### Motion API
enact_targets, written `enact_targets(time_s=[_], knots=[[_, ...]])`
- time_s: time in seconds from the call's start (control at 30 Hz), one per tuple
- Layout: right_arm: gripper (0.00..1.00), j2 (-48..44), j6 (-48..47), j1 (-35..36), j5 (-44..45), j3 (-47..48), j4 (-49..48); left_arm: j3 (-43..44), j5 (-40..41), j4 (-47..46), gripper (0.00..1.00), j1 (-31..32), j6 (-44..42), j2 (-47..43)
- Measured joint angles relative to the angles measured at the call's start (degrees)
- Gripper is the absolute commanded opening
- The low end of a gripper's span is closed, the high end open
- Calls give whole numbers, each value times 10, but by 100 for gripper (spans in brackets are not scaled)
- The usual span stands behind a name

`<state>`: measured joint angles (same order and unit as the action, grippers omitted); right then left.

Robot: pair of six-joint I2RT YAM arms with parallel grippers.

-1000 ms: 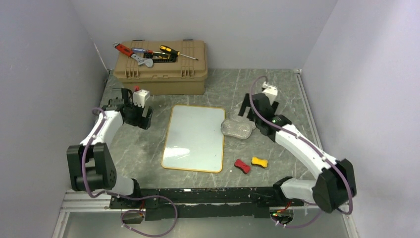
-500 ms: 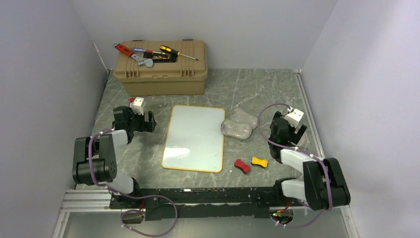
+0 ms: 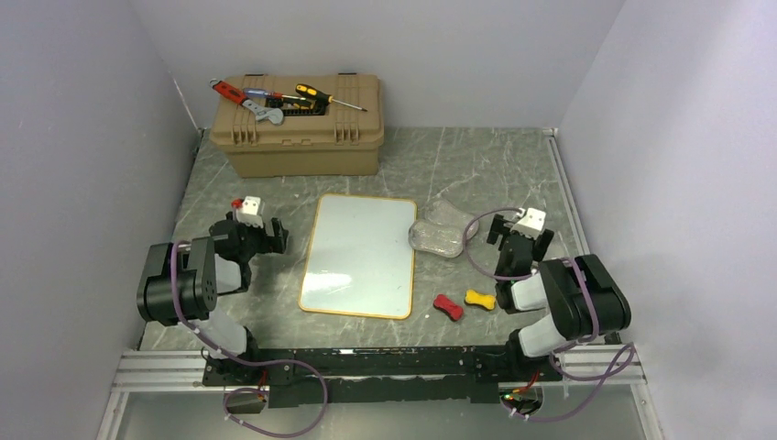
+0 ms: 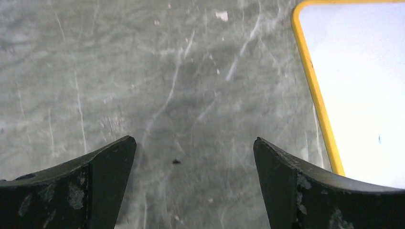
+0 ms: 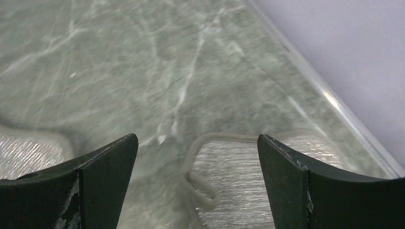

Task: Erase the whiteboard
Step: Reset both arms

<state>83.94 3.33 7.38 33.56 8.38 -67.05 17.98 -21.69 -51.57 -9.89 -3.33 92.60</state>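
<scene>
The whiteboard (image 3: 359, 257) lies flat in the middle of the table, with an orange-tan frame and a blank glossy white surface. Its left edge and corner show in the left wrist view (image 4: 363, 86), with one tiny blue speck on the white. My left gripper (image 3: 279, 238) (image 4: 193, 139) is open and empty, low over bare table just left of the board. My right gripper (image 3: 519, 240) (image 5: 197, 136) is open and empty, right of the board, with the arm folded back. It points at a clear ribbed plastic piece (image 5: 248, 176).
Two clear plastic pieces (image 3: 438, 238) lie at the board's right edge. A red bone-shaped piece (image 3: 448, 306) and a yellow one (image 3: 479, 299) lie at the front right. A tan toolbox (image 3: 298, 128) with tools on its lid stands at the back left. Walls close three sides.
The right arm has folded back toward its base. The right gripper drew away from the clear plastic pieces to the right front. The left gripper came lower.
</scene>
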Motion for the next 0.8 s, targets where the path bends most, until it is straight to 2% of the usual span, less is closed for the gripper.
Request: enact_targets(time_s=[0.1, 0.23, 0.8], knots=[[100, 22, -7, -3, -39, 13, 20, 19, 0, -3, 99, 1, 2, 8], [100, 21, 4, -50, -85, 51, 36, 35, 1, -20, 100, 1, 5, 9], [100, 16, 10, -58, -116, 52, 44, 35, 2, -19, 99, 3, 8, 10]])
